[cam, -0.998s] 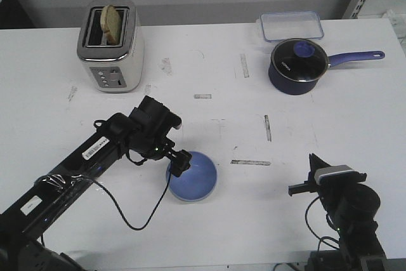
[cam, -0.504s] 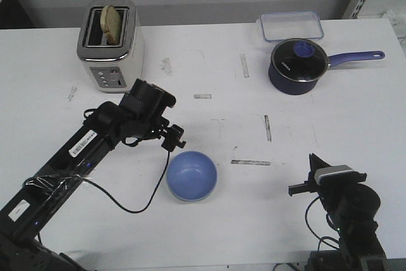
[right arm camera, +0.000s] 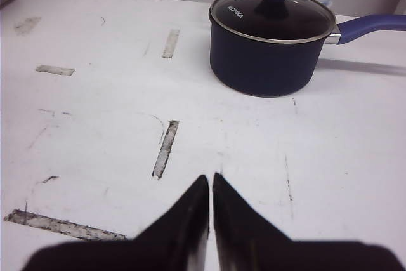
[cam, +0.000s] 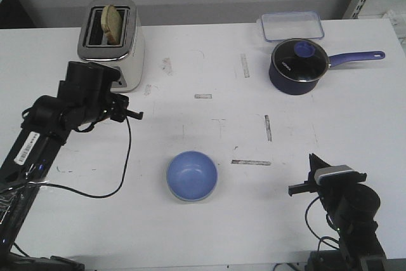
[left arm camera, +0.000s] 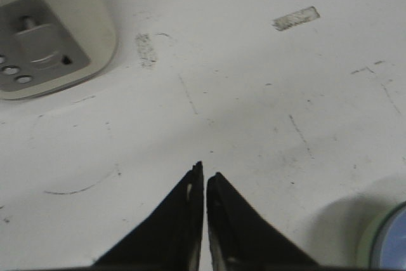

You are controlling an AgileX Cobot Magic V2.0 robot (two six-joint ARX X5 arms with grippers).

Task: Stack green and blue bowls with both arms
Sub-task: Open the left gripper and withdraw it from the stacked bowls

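The blue bowl point(cam: 191, 176) stands in the green bowl on the white table near its front middle. In the left wrist view its blue inside point(left arm camera: 394, 249) sits within a pale green rim. My left gripper point(cam: 137, 115) is shut and empty, off to the left of the bowls beside the toaster; its fingers meet in the left wrist view point(left arm camera: 205, 171). My right gripper point(cam: 293, 189) is shut and empty at the front right, its jaws together in the right wrist view point(right arm camera: 210, 176).
A cream toaster point(cam: 111, 46) with a slice of toast stands at the back left, close to my left arm. A dark navy saucepan point(cam: 298, 66) with glass lid and a clear container point(cam: 292, 26) stand at the back right. Tape marks point(cam: 250, 162) dot the table.
My left gripper has let go of the blue bowl's rim and drawn back to the left, up toward the toaster. The bowls stay in place. The right arm has not moved.
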